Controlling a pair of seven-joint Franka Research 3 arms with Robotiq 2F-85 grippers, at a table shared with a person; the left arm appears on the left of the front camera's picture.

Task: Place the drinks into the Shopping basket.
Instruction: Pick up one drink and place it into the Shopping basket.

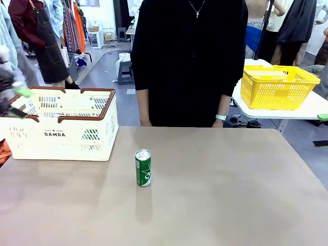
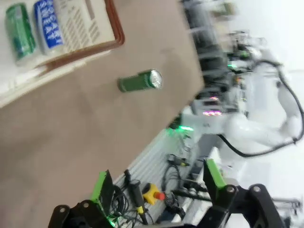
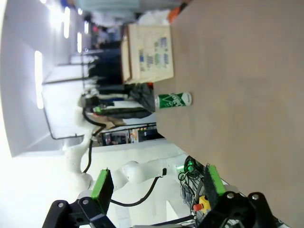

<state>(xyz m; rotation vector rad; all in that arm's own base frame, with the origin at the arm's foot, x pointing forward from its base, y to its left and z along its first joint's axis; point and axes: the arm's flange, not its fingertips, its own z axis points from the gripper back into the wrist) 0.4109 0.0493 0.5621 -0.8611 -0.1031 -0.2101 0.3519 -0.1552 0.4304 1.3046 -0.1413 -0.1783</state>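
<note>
Green can (image 1: 143, 167) stands upright mid-table, front view; Shopping basket (image 1: 61, 134) sits at table's left. Left wrist view: left gripper (image 2: 159, 190) w/ fingers apart, holding nothing; a second green can (image 2: 19, 31) and blue can (image 2: 47, 23) lie inside basket. Right wrist view: right gripper (image 3: 156, 183) w/ fingers apart, empty.

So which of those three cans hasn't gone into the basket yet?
A green can, standing upright alone on the table. The other green can and the blue can already lie inside the Shopping basket.
</note>
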